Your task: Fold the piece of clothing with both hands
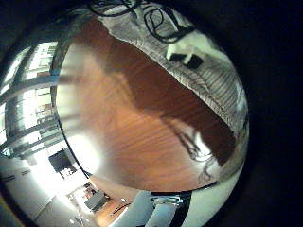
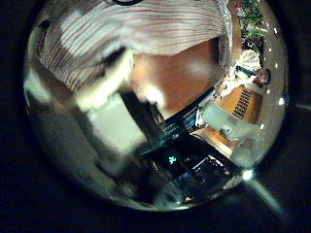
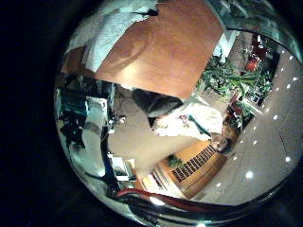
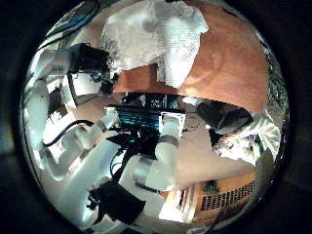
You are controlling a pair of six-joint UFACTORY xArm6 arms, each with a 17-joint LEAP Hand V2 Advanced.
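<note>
No outside view is given, so the note rests on the four palm cameras alone. No label or writing can be read on the garment (image 4: 156, 39). Nearest, in the left thumb side palm view, striped cloth fills the space close to the left palm, and a blurred pale finger (image 2: 109, 116) of the left hand (image 2: 121, 126) lies just beside its lower edge; whether that hand is curled on the cloth or loose cannot be told. From the left little finger side palm view the garment lies along one edge of the wooden desk (image 1: 133, 113), its hem running in a long line across the board, with a dark and white part lying on the cloth that cannot be identified. Beside that hem a broad stretch of bare wood stays open. The right thumb side palm view shows the cloth bunched and rumpled at the desk's rim, one flap hanging over bare wood, with a white arm (image 4: 58, 68) reaching to it. The right hand's own fingers do not show clearly, so its state cannot be told. Its little finger side view shows some bare desk well off from that palm, but mostly the room beyond.
</note>
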